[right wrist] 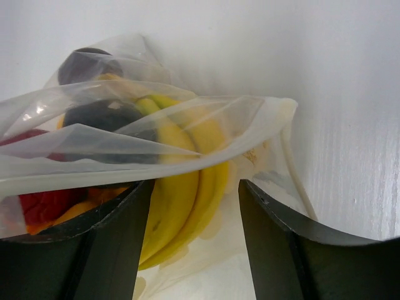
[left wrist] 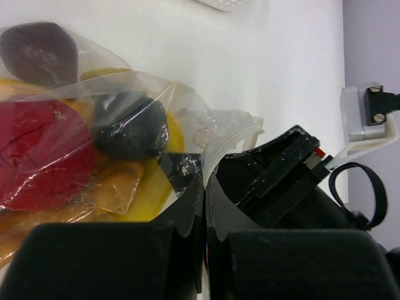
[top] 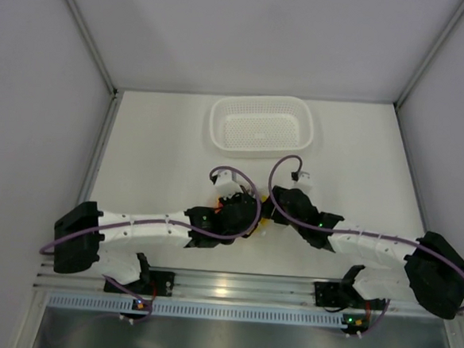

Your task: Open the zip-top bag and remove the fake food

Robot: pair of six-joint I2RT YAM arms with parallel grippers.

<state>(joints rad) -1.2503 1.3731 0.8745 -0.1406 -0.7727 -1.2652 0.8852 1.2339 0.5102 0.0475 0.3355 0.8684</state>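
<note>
The clear zip-top bag point(left wrist: 147, 84) lies on the white table between both grippers and is mostly hidden under them in the top view. Inside it I see a red fruit point(left wrist: 37, 150), two dark purple pieces point(left wrist: 131, 128), orange bits point(left wrist: 119, 181) and a yellow banana point(right wrist: 181, 181). My left gripper point(left wrist: 205, 181) is shut on the bag's rim at its corner. My right gripper point(right wrist: 194, 190) is open, its fingers point(right wrist: 119, 231) on either side of the bag's loose mouth point(right wrist: 125, 100) and the banana end. From above, the left gripper point(top: 241, 212) and the right gripper point(top: 279, 203) meet at the table's middle.
A white perforated basket point(top: 219, 129) stands at the back of the table, beyond the grippers. The right arm's black wrist point(left wrist: 281, 178) sits close beside my left fingers. Grey walls close in the table on the left, right and back.
</note>
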